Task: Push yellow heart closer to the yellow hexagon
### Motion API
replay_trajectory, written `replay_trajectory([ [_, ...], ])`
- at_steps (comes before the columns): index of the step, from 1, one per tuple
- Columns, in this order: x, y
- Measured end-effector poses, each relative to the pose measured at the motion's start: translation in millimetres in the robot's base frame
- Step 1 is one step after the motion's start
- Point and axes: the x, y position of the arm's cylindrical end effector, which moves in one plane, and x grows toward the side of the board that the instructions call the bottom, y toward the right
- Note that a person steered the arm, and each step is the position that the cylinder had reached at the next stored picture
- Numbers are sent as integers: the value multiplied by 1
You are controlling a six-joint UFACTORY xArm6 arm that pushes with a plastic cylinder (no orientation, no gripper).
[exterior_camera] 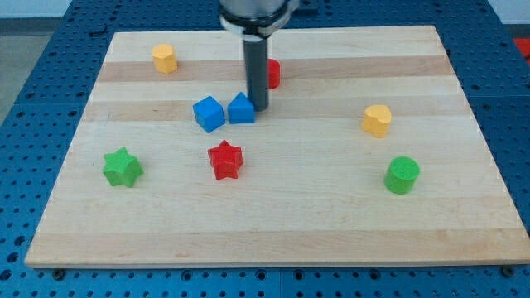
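Note:
The yellow heart point(377, 120) lies on the wooden board at the view's right. The yellow hexagon point(165, 59) sits near the view's top left. My tip point(260, 108) rests on the board in the upper middle, right beside a blue block point(241, 109) on that block's right side. The tip is far left of the yellow heart and to the right of and below the yellow hexagon.
A blue cube point(209, 113) sits left of the other blue block. A red block point(272, 74) is partly hidden behind the rod. A red star point(224, 159) lies below the blue blocks. A green star point(122, 167) is at the left, a green cylinder point(402, 175) at the lower right.

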Motion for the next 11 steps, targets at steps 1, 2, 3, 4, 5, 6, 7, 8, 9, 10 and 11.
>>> replay_trajectory([
  [1, 8, -14],
  [2, 17, 8],
  [3, 24, 46],
  [4, 57, 88],
  [5, 90, 148],
  [6, 77, 181],
  [7, 54, 202],
  [8, 36, 209],
  [9, -1, 210],
  [10, -44, 198],
  [11, -85, 171],
])
